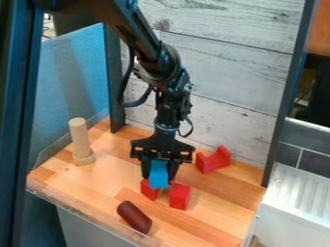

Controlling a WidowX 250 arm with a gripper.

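claw [159, 177] grips blue block [158, 173], long axis upright (red blocks [180, 197] nearby).

Behind my claw [159, 179] I see whitish plank walling [226, 67]; a butcher-block surface [106, 176] lies beneath it, a blue panel [72, 77] to one side.

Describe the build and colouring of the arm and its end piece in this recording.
A single jointed arm, black throughout, ends in a black pincer with a wide crosspiece and two fingers. A dark cable loops loosely beside the forearm, and a thinner one curls near the wrist. Small pale spots dot the joints, too small to identify.
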